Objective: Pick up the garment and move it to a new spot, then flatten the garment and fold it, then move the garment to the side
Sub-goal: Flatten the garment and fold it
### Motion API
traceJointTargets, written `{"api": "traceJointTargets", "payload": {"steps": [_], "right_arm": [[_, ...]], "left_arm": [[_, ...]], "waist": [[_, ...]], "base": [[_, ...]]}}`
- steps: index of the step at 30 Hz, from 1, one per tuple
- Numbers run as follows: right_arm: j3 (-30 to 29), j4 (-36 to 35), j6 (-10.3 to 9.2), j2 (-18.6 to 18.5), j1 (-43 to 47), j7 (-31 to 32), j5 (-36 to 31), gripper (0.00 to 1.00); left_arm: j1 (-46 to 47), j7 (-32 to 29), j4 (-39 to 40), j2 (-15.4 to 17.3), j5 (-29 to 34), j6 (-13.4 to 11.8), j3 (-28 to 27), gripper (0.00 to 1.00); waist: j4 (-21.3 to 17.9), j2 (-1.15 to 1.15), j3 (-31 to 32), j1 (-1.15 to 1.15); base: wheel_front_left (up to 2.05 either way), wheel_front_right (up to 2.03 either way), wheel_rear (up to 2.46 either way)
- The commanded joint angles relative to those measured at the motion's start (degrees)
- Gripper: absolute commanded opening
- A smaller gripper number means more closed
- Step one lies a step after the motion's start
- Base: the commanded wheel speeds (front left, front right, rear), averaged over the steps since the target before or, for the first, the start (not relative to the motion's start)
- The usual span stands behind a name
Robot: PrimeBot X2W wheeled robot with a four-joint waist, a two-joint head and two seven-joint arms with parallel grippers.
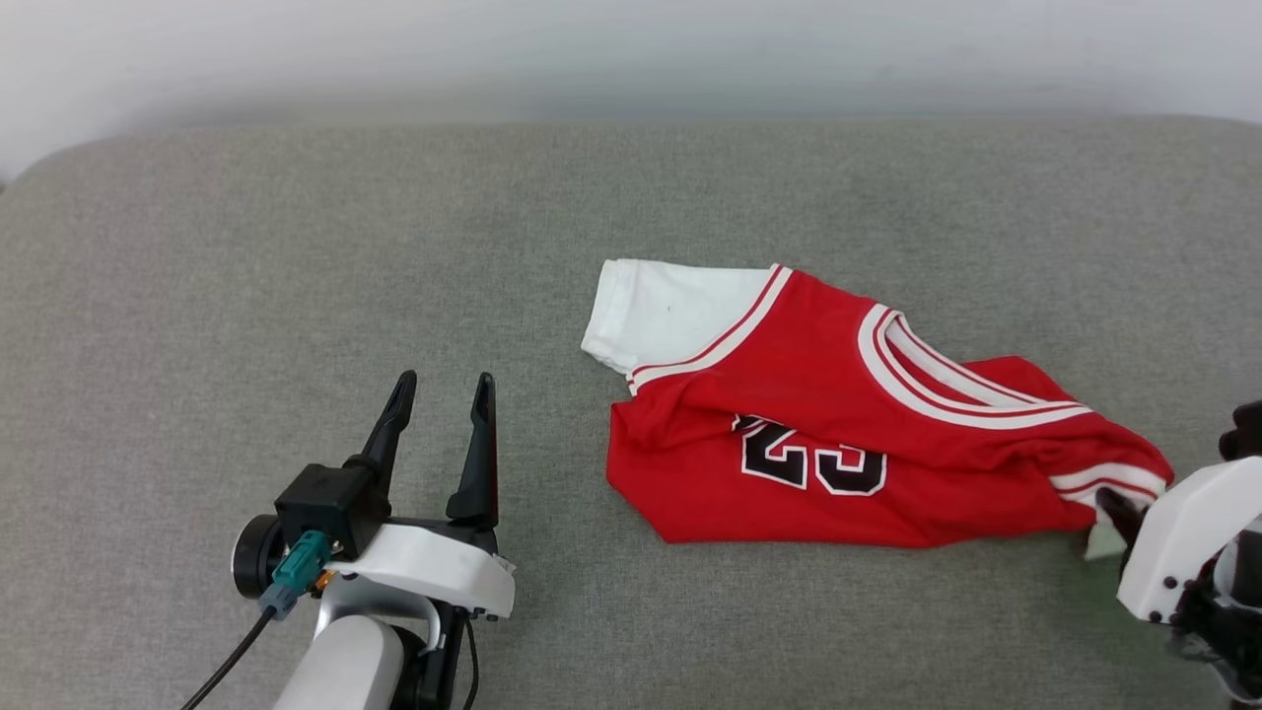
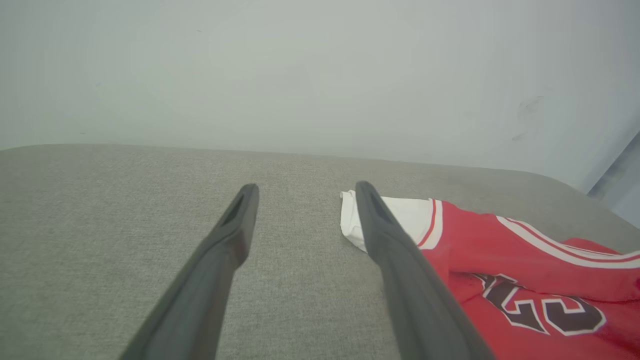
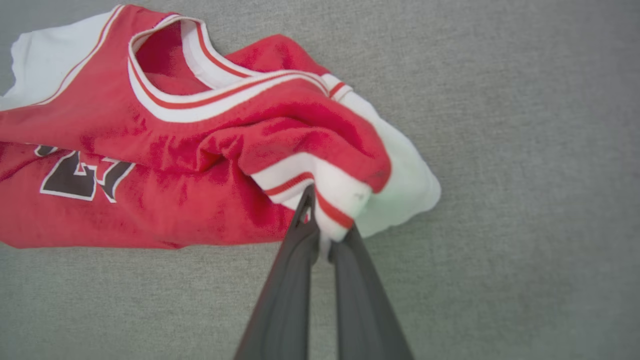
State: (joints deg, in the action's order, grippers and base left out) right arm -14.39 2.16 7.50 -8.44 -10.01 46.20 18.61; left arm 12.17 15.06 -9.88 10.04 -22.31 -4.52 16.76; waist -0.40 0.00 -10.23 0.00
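Note:
The garment (image 1: pixel 828 414) is a red jersey with white sleeves and a black number, lying crumpled on the grey cushion, right of centre. Its near-right sleeve edge with striped trim (image 3: pixel 320 192) is pinched between the fingers of my right gripper (image 3: pixel 325 230), which is shut on it; that gripper (image 1: pixel 1119 518) sits at the garment's right end in the head view. My left gripper (image 1: pixel 442 380) stands open over bare cushion to the garment's left, nothing between its fingers. In the left wrist view the left gripper (image 2: pixel 306 192) points past the white sleeve (image 2: pixel 400 215).
The grey fabric surface (image 1: pixel 296 247) stretches wide to the left and behind the garment. A pale wall (image 1: pixel 631 49) runs along its far edge. A black cable (image 1: pixel 232 656) trails from the left wrist.

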Motion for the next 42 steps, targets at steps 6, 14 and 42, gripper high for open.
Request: {"api": "traceJointTargets", "payload": {"steps": [6, 14, 42], "right_arm": [[0.31, 7.04, -0.02, 1.1, -2.04, -7.29, 0.15, 1.0], [3.16, 3.97, -0.02, -0.84, 2.51, -19.89, -2.8, 1.0], [9.77, -8.53, -0.02, 5.66, 12.36, -42.89, -8.23, 1.0]], "left_arm": [[1.0, -0.08, 0.12, 0.51, 0.07, -0.06, 0.02, 1.0], [-0.44, -0.01, -0.62, 0.52, -0.48, -0.53, -0.19, 1.0], [-6.69, -3.07, 2.4, 5.11, -1.8, -3.09, -2.05, 1.0]], "waist": [[0.66, 0.0, -2.38, 0.0], [1.03, 0.0, 0.18, 0.0], [-1.22, 0.0, 7.7, 0.0]], "base": [[0.0, 0.0, 0.0], [0.0, 0.0, 0.0], [0.0, 0.0, 0.0]]}}
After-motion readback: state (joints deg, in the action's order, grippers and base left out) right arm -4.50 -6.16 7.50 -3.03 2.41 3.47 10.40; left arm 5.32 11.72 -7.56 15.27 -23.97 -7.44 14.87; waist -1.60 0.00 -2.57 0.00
